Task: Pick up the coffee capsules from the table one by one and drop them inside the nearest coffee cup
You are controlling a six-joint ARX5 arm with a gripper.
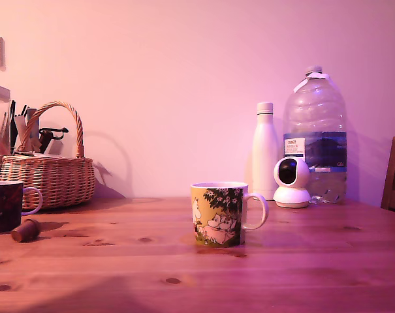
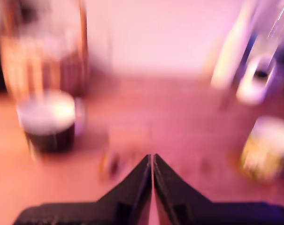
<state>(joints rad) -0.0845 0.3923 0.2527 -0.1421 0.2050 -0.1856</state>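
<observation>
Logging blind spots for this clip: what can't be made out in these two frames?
- Dark cup: the exterior view's left edge cuts it off; its inside is hidden by its wall.
- Capsule: small in the exterior view; only a possible smear in the wrist view.
- Wrist view: motion blur throughout; the yellow mug shows no pattern.
- Gripper: absent from the exterior view; fingertips meet, apparently empty.
- Basket contents: too small and dim to identify.

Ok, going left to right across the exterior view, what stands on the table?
Dark coffee cup → coffee capsule lying on its side → wicker basket → yellow mug → white bottle → small white camera → large water jug.
</observation>
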